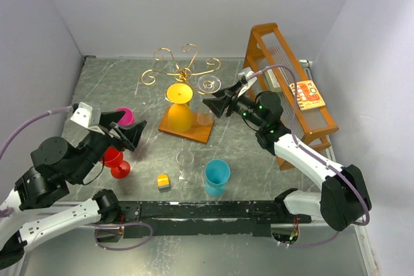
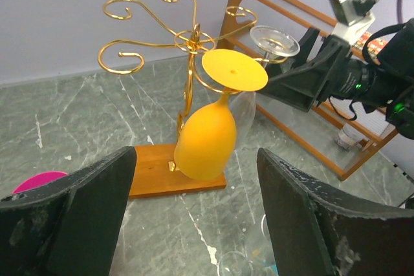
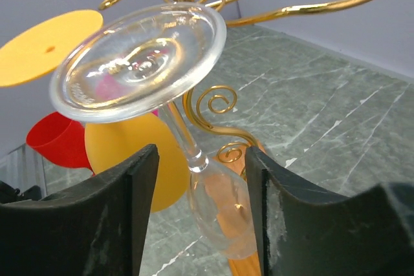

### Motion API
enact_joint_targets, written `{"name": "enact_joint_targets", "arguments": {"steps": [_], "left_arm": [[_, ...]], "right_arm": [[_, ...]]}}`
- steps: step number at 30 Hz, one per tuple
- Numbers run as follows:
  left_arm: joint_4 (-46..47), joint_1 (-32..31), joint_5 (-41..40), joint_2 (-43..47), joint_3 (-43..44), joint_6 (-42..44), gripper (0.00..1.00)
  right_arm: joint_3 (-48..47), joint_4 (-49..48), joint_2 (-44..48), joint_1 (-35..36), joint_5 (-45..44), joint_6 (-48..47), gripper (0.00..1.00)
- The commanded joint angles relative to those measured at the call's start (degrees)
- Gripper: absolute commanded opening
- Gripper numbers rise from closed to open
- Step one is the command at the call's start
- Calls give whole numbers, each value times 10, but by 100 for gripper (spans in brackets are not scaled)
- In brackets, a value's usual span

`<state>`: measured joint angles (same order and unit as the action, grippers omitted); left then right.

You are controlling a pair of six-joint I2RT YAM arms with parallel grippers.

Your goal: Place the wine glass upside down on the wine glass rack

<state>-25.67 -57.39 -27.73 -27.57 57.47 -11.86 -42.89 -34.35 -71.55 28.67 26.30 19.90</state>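
Observation:
A clear wine glass (image 3: 139, 59) hangs upside down, foot up, at a right-hand arm of the gold wire wine glass rack (image 1: 184, 69). Its bowl (image 3: 223, 214) hangs over the rack's wooden base (image 1: 194, 130). My right gripper (image 3: 200, 179) is open around the stem and bowl, with a gap on each side. An orange wine glass (image 2: 207, 137) hangs upside down on the rack beside it. My left gripper (image 2: 197, 218) stands wide open and empty, in front of the rack and well short of it.
A tall orange wooden slatted frame (image 1: 294, 95) stands right behind my right arm. On the table near me are a red glass (image 1: 116, 163), a pink cup (image 1: 124, 116), an upright clear glass (image 1: 185, 165), a blue cup (image 1: 216, 177) and a yellow block (image 1: 163, 181).

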Motion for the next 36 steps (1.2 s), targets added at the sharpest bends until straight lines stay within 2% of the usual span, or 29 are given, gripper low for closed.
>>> {"name": "enact_joint_targets", "arguments": {"steps": [1, 5, 9, 18, 21, 24, 28, 36], "left_arm": [[27, -2, 24, -13, -10, 1, 86], [32, -1, 38, -23, -15, -2, 87], [48, -1, 54, -27, -32, -8, 88], [94, -2, 38, -37, -70, -25, 88], [98, -2, 34, -39, -84, -31, 90], [99, -1, 34, -40, -96, -39, 93], [90, -1, 39, -43, -99, -44, 100], [101, -2, 51, -30, -116, -41, 99]], "right_arm": [[0, 38, 35, -2, -37, -6, 58], [-7, 100, 73, -1, -58, -4, 65], [-30, 205, 113, -1, -70, -8, 67], [-150, 536, 174, -1, -168, 1, 68], [-216, 665, 165, -1, -174, 16, 77], [-251, 772, 152, -2, -179, 20, 72], [-255, 842, 150, -1, -165, 14, 66], [-252, 898, 140, 28, -164, 9, 66]]}}
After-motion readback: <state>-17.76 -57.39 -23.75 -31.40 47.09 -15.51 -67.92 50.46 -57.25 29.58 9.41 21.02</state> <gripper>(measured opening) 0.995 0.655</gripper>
